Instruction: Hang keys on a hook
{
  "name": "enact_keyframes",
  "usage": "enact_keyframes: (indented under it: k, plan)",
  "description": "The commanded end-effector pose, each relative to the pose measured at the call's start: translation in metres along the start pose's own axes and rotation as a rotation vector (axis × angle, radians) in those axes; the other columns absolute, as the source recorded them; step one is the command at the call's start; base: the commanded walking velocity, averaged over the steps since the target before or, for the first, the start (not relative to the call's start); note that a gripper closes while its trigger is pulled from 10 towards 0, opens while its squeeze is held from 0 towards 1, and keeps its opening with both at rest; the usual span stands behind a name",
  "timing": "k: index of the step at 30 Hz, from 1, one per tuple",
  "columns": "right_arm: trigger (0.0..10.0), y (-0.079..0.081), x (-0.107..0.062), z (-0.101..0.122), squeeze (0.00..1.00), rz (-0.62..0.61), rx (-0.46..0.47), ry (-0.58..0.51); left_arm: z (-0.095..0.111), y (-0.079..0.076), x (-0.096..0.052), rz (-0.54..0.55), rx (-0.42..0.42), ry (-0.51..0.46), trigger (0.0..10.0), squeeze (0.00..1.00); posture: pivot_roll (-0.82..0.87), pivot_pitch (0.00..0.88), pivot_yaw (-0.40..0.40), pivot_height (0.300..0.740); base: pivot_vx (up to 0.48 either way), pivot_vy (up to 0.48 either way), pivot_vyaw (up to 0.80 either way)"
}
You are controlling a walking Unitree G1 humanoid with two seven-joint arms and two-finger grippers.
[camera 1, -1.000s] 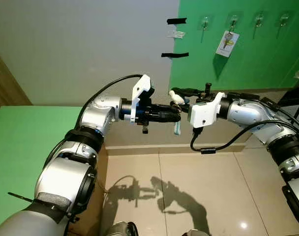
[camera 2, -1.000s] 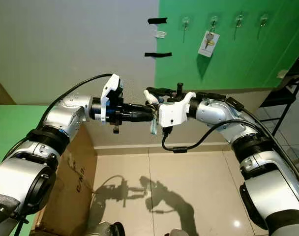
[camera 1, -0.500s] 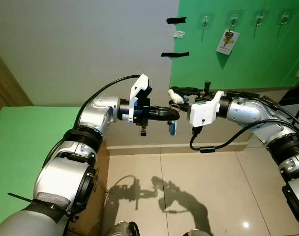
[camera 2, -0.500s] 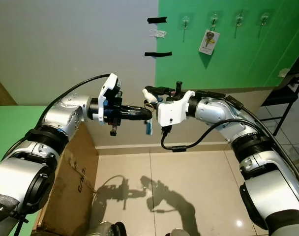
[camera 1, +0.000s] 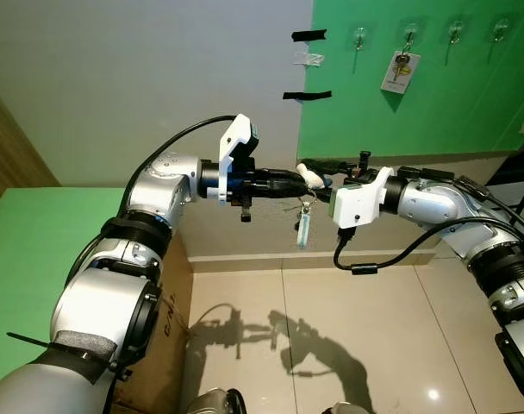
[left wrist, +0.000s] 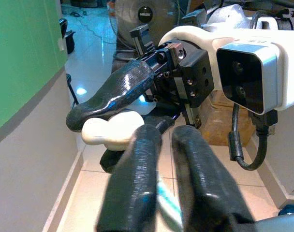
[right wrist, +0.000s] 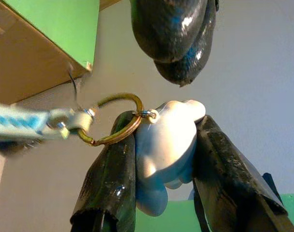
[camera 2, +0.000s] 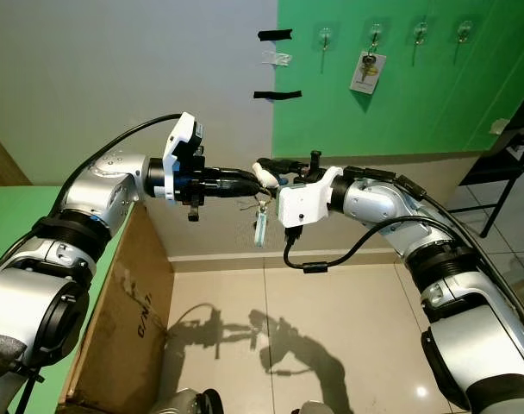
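Observation:
My right gripper (camera 1: 310,173) is shut on the white charm (right wrist: 166,140) of the keys. A brass ring (right wrist: 108,139) hangs from the charm, and a pale blue strap (camera 1: 302,230) dangles below it, swinging. My left gripper (camera 1: 294,179) points at the charm from the left, its fingers (left wrist: 137,183) almost together and nothing between them. Its tips hover just short of the ring. High on the green wall runs a row of clear hooks (camera 1: 359,36); the second one carries a white tag with a key (camera 1: 398,72).
Two strips of black tape (camera 1: 309,36) mark the grey wall left of the hooks. A cardboard box (camera 2: 133,302) stands under my left arm beside a green surface (camera 1: 29,259). A black frame (camera 1: 520,164) stands at the far right. Below is tiled floor.
The strap has left my left gripper and now hangs straight down from the ring at the right gripper. My left gripper has drawn back a little to the left.

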State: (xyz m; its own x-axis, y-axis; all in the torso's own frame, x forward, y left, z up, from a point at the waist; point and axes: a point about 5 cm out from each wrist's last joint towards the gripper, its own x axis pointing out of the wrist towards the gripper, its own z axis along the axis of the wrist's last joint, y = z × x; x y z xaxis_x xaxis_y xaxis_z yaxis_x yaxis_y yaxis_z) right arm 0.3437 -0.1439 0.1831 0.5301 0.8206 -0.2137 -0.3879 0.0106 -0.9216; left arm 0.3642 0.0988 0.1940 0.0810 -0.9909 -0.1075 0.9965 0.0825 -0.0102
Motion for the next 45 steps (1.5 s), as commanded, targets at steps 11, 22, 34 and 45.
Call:
enact_keyframes:
  k: [11,22,34,45]
  plan:
    - [0.0,-0.010,-0.003,0.002,0.00,-0.030,-0.020,-0.001,-0.007,-0.001,-0.001,-0.019,0.000,0.061,10.0,1.00,-0.20,0.000,0.093,0.740,0.000,0.000,0.00]
    - [0.0,-0.016,-0.007,0.000,0.00,-0.040,-0.031,0.008,-0.009,-0.001,-0.003,-0.010,-0.002,0.083,10.0,1.00,-0.20,0.000,0.094,0.740,0.000,0.000,0.00]
    - [0.0,-0.021,-0.006,0.006,0.00,-0.053,-0.026,-0.018,-0.008,0.001,-0.001,0.009,0.002,0.070,10.0,0.00,-0.21,0.000,0.101,0.740,0.000,0.000,0.00]
    - [0.0,-0.020,-0.006,0.009,0.00,-0.052,-0.012,-0.035,-0.004,0.001,0.002,0.000,-0.014,0.030,10.0,0.00,-0.21,0.000,0.104,0.740,0.000,0.000,0.00]
